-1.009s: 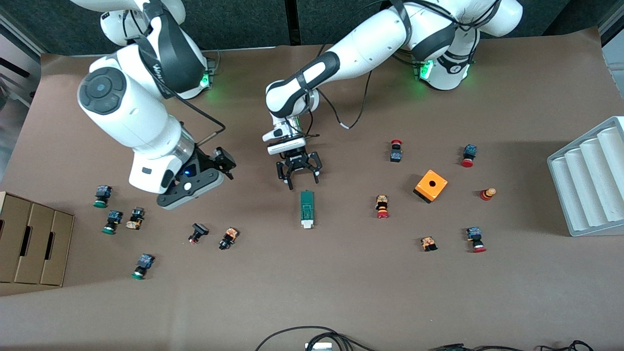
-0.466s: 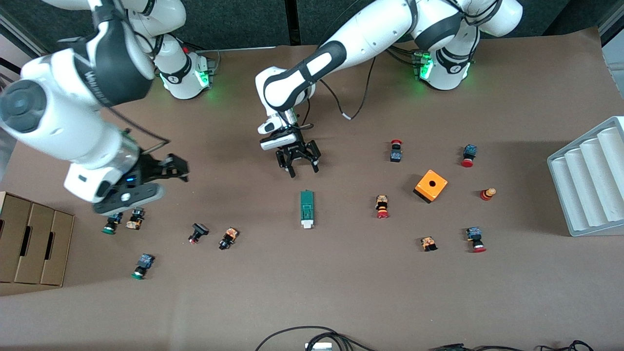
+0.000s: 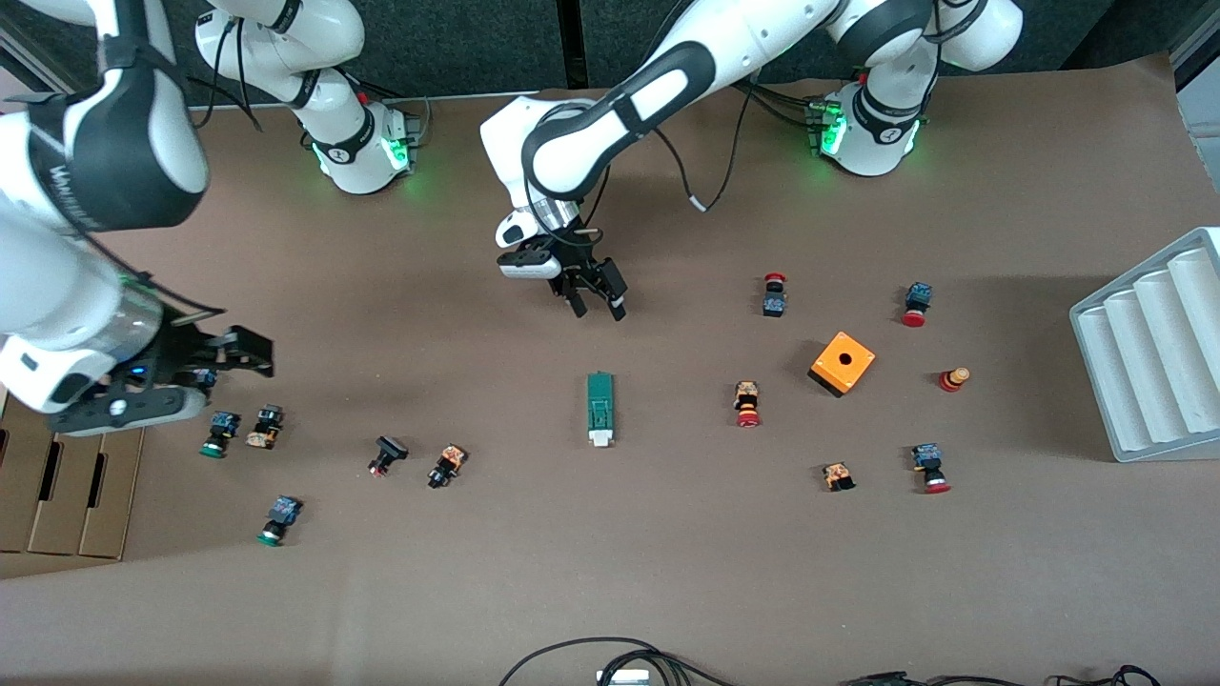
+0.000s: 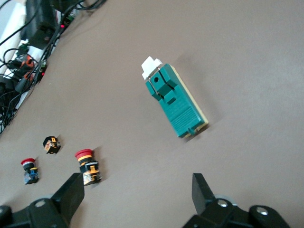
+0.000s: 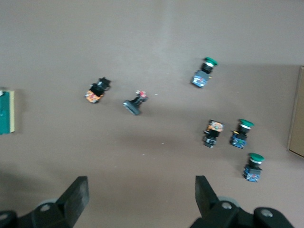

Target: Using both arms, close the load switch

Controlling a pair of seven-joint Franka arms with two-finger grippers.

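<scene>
The load switch (image 3: 599, 408), a narrow green block with a white piece at its end nearer the front camera, lies flat mid-table. It also shows in the left wrist view (image 4: 175, 101), and its edge shows in the right wrist view (image 5: 6, 112). My left gripper (image 3: 596, 297) is open and empty, up over bare table between the switch and the bases. My right gripper (image 3: 250, 351) is open and empty, over the table near the cardboard box, well apart from the switch. The left wrist view shows the left gripper (image 4: 137, 183) open, and the right wrist view shows the right gripper (image 5: 141, 187) open.
Small push buttons lie scattered toward both ends of the table, green-capped ones (image 3: 218, 433) under the right gripper. An orange box with a hole (image 3: 843, 362) and a grey ridged tray (image 3: 1148, 362) are toward the left arm's end. A cardboard box (image 3: 62, 476) is at the right arm's end.
The right arm has swung away from the switch toward its end of the table. The left gripper has drawn back from the switch toward the bases and turned. The switch has not moved.
</scene>
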